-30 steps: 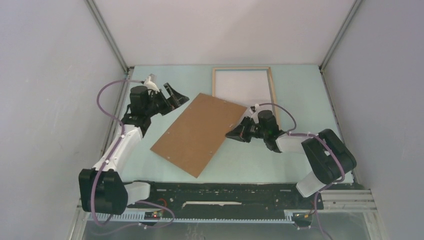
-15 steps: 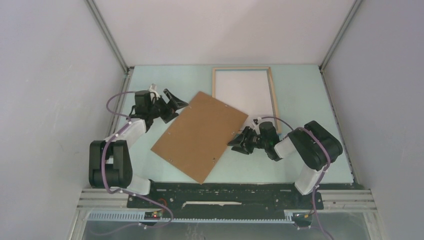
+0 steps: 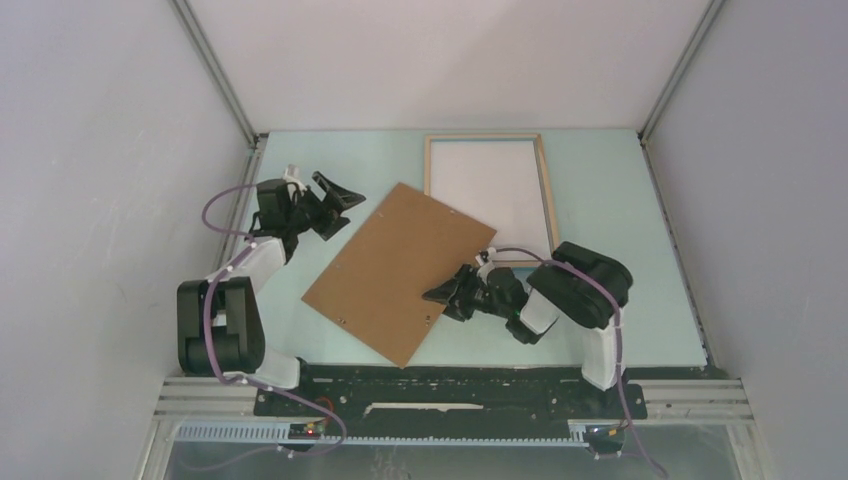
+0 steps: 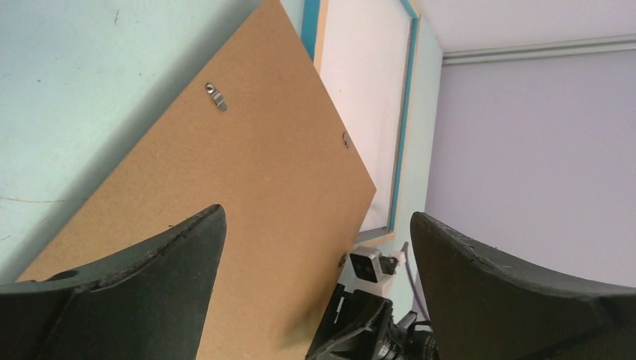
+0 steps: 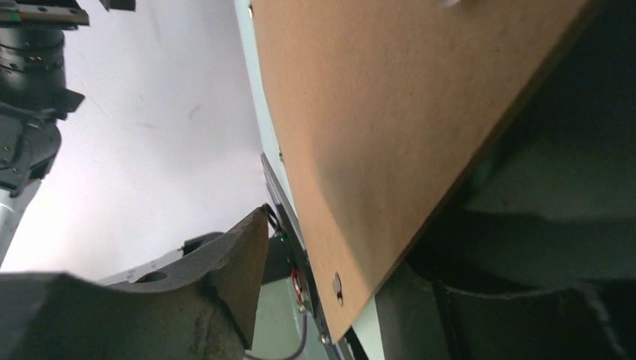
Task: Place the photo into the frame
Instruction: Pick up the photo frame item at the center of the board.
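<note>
Beyond the far-right corner of the tilted brown rectangular backing board (image 3: pixel 400 270), the light-wood rectangular frame with turquoise edges (image 3: pixel 485 138) lies back-up on the pale counter (image 3: pixel 610 220). The thin photo (image 3: pixel 490 185) sits inside it, white side up, with the board corner overlapping both. The left arm's fingers (image 4: pixel 142 289) are spread wide, just off the board's far-left edge. The right arm's fingers (image 5: pixel 165 300) are apart, straddling the board's right edge, not clamped.

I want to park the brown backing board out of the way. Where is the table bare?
Bare pale-green tabletop lies right of the wood-edged rectangular frame, up to the table's right edge, and in the far-left corner beyond the left gripper. The middle is crowded: the brown backing board overlaps the frame's near-left corner, with the right gripper at its edge.
</note>
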You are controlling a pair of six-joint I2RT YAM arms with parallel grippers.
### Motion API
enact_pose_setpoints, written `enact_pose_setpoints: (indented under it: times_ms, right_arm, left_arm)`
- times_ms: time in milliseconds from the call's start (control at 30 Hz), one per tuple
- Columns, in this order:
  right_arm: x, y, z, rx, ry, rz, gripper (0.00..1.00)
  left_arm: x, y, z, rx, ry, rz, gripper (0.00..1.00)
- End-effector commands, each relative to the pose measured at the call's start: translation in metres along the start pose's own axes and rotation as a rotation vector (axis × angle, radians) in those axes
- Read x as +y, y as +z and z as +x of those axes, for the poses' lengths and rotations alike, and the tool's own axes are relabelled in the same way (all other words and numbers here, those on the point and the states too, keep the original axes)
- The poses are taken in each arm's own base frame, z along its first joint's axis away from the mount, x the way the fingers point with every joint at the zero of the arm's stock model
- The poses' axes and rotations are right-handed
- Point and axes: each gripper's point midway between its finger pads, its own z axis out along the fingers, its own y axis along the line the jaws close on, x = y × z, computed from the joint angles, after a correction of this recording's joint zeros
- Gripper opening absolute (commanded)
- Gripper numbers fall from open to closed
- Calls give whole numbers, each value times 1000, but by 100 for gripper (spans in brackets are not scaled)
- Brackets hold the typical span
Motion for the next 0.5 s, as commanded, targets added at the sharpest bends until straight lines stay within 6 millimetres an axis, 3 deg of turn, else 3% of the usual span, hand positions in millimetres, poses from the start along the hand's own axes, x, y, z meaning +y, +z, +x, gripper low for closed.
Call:
enact_pose_setpoints:
  times_ms: [0, 167, 267, 400, 467]
  right_arm:
    - [0, 15, -22, -178, 37, -58, 58]
    - [-7, 23, -29, -231, 4, -60, 45]
    - [-1, 22, -34, -241, -15, -84, 28]
    - [17, 3, -39, -239, -45, -124, 1]
    - [30, -9, -40, -225, -69, -145, 0]
  left_arm:
    - [-14, -8, 1, -17, 27, 67, 100]
    - [-24, -16, 0, -36, 61, 91, 100]
    - [-29, -21, -1, -48, 84, 103, 100]
    - [-37, -26, -1, -53, 108, 125, 100]
    - [-41, -29, -1, -59, 122, 133, 100]
